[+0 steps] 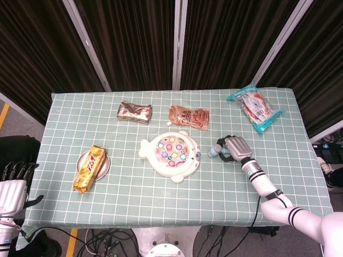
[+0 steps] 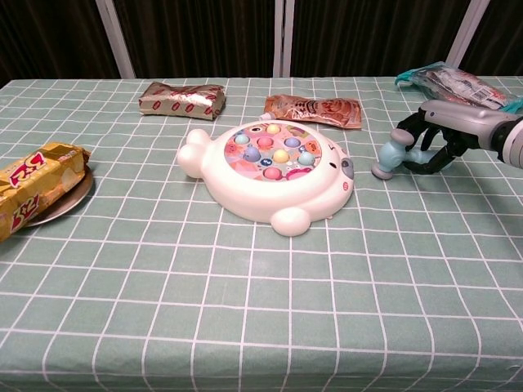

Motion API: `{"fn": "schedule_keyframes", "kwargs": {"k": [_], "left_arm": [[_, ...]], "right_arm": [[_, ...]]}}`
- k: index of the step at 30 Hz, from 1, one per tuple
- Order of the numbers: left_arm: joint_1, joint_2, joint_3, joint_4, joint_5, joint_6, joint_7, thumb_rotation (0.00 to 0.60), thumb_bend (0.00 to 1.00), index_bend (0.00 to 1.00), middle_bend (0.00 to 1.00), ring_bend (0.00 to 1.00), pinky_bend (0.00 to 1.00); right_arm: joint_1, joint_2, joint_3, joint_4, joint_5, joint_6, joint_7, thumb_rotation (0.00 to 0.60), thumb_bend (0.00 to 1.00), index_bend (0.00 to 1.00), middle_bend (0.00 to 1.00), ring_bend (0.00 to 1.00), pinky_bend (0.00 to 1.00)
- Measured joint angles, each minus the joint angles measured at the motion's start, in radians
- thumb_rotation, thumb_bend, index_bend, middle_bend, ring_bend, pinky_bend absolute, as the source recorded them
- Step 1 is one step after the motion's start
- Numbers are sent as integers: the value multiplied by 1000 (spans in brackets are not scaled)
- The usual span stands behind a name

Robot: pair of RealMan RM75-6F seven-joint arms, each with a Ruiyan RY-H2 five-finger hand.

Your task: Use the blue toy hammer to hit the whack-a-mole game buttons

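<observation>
Chest view: right hand (image 2: 445, 135) grips blue toy hammer (image 2: 392, 153); snack wrapper (image 2: 37, 193) lettering unreadable; left hand (image 1: 13, 184) spread.

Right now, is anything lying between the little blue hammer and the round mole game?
No. In the chest view, only bare checked tablecloth separates the blue toy hammer, gripped by the right hand, from the whack-a-mole game.

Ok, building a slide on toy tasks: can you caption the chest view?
Right hand closes around the blue toy hammer beside the whack-a-mole game on a checked tablecloth.
</observation>
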Motion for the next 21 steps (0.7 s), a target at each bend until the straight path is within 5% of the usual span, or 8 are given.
{"fn": "schedule_keyframes", "kwargs": {"k": [21], "left_arm": [[2,-1,1,4,-2,-1,-5,600,30,184,156,70,17]], "right_arm": [[4,-9,-1,22,-17,22,49,600,466,586,544,397,465]]}}
